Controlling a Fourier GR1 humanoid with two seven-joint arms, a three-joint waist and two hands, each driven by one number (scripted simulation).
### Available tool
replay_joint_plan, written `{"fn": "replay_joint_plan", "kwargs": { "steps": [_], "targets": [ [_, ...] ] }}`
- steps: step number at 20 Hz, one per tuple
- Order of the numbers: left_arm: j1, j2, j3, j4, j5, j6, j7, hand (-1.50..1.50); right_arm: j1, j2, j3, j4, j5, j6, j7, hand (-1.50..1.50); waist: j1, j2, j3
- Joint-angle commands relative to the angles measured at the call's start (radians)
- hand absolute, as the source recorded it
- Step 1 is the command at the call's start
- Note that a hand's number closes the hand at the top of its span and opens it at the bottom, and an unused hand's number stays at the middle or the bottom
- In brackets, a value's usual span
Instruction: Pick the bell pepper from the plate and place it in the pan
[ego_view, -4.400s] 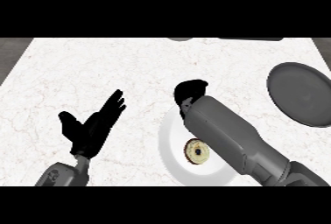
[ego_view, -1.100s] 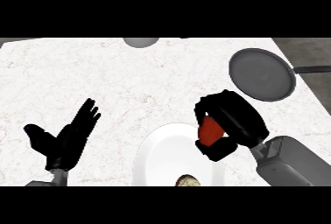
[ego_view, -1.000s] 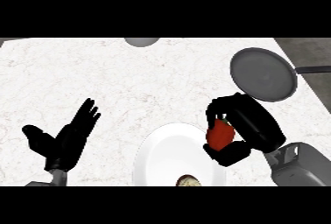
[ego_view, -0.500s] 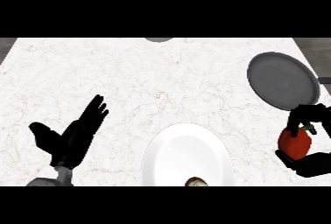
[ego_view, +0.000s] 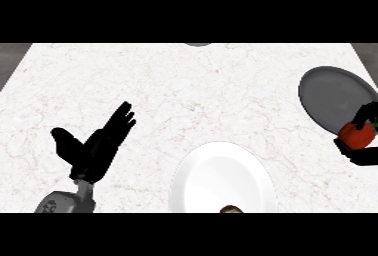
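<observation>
White marbled desk (ego_view: 184, 90) fills the view, and the action sits at its right edge. Look at the bell pepper (ego_view: 357, 136), red with a hint of green stem, held up in the right hand (ego_view: 363, 150), whose black fingers (ego_view: 362, 114) are curled round it from above and below. It is off the plate and not yet in the pan; it hangs right at the near rim of the grey pan (ego_view: 334, 97), overlapping that rim from this angle. The white plate (ego_view: 221, 175) lies near and to the left, well apart from the pepper now, with only a small brownish item (ego_view: 232, 209) at its near edge. Over on the left, the left hand (ego_view: 94, 145) rests open, fingers straight and spread, holding nothing.

So the carry looks nearly done. To finish well, I reckon the hand should travel a little farther, until the pepper is over the pan's middle rather than its rim, then lower before the fingers uncurl. Let go at the edge and a round pepper could roll back onto the desk.
</observation>
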Motion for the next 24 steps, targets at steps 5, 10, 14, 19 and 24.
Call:
{"fn": "replay_joint_plan", "kwargs": {
  "steps": [5, 10, 14, 19, 24],
  "targets": [
    [0.01, -0.012, -0.008, -0.006, -0.022, -0.027, -0.013, 0.0, -0.306, 0.142, -0.104, 0.485, 0.032, -0.108, -0.144, 1.5, 0.027, 0.005, 0.0],
    [-0.027, -0.051, -0.025, 0.066, -0.055, -0.03, -0.059, 0.0, -0.478, 0.121, -0.148, 0.757, 0.065, -0.117, -0.244, 1.5, 0.043, 0.016, 0.002],
    [-0.038, -0.045, -0.021, 0.01, -0.043, -0.018, 0.0, 0.0, -0.566, 0.096, -0.17, 0.865, 0.071, -0.098, -0.259, 1.5, 0.063, 0.021, 0.003],
    [-0.058, -0.045, -0.035, 0.004, -0.037, -0.035, 0.026, 0.0, -0.566, 0.079, -0.037, 0.967, 0.231, -0.164, -0.114, -1.5, 0.096, 0.038, 0.003],
    [-0.009, -0.058, -0.054, -0.047, -0.044, -0.023, 0.024, 0.0, -0.59, 0.106, -0.043, 1.032, 0.23, -0.078, -0.149, -1.5, 0.091, 0.03, 0.006]
  ]
}}
